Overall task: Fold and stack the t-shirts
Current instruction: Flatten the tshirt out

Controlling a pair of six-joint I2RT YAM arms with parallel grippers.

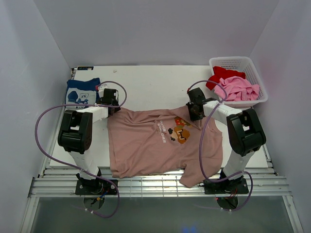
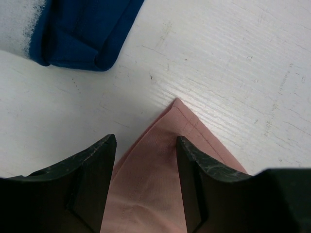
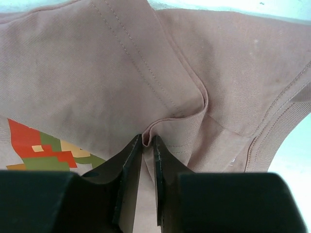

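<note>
A dusty pink-tan t-shirt (image 1: 146,145) lies spread on the table, its pixel-art print (image 1: 182,131) facing up. My left gripper (image 1: 112,104) is at the shirt's far left corner. In the left wrist view it (image 2: 146,141) stands open, with the hemmed corner of the shirt (image 2: 160,165) lying between its fingers. My right gripper (image 1: 194,110) is at the shirt's far right, near the collar. In the right wrist view it (image 3: 148,140) is shut on a raised fold of the shirt (image 3: 97,73). A folded navy t-shirt (image 1: 82,91) (image 2: 82,34) lies at the back left.
A white basket (image 1: 252,68) at the back right holds a red t-shirt (image 1: 219,75) and a bright pink one (image 1: 240,88). One sleeve of the pink-tan shirt (image 1: 192,177) hangs over the table's near edge. Bare white table (image 1: 155,82) lies behind the shirt.
</note>
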